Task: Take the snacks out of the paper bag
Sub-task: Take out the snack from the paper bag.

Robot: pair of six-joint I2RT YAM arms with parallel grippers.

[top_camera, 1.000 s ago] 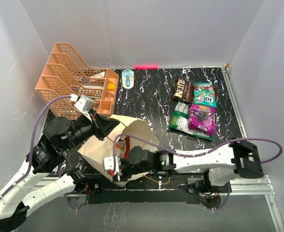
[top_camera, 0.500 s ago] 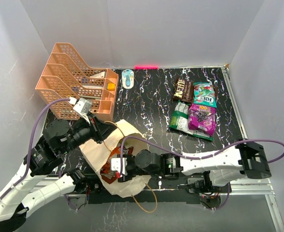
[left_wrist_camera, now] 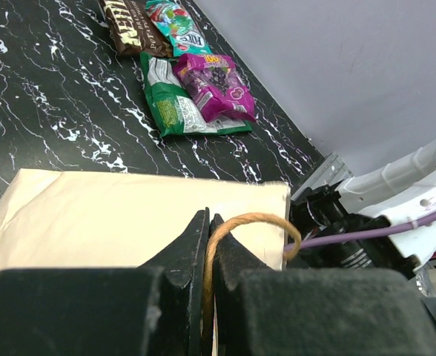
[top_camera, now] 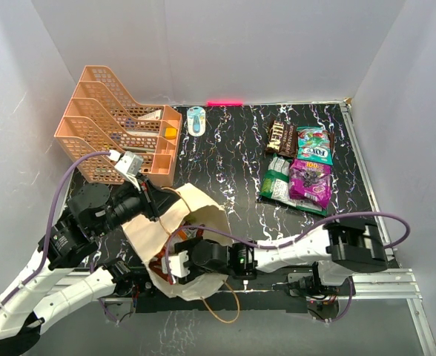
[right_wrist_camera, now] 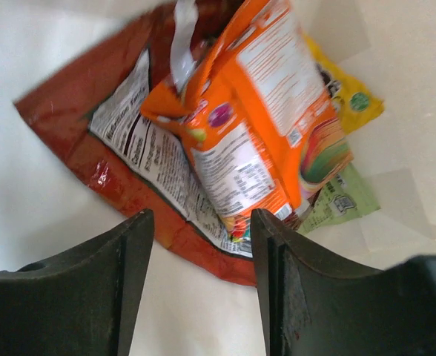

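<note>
The beige paper bag (top_camera: 203, 210) lies at the near left with its mouth towards the arms. My left gripper (left_wrist_camera: 208, 222) is shut on the bag's brown cord handle (left_wrist_camera: 256, 218), above the bag's flat side (left_wrist_camera: 121, 215). My right gripper (right_wrist_camera: 202, 222) is open inside the bag, with nothing between its fingers. Just ahead of it lie an orange packet (right_wrist_camera: 266, 133), a red-brown chip bag (right_wrist_camera: 118, 144), a yellow packet (right_wrist_camera: 351, 96) and a pale green one (right_wrist_camera: 344, 196). Several snacks lie on the table at the right: a brown packet (top_camera: 281, 136), a purple pouch (top_camera: 311, 182) and a green packet (top_camera: 277, 185).
A peach tiered tray rack (top_camera: 118, 122) stands at the back left, close behind the left arm. A small blue-and-white object (top_camera: 196, 120) lies near the back wall. White walls close in the black marbled table (top_camera: 225, 159) on three sides.
The bag sits much as before, its mouth open around my right gripper. My right gripper has moved down, further into it, and its jaws have widened. The left gripper stays shut on the handle.
</note>
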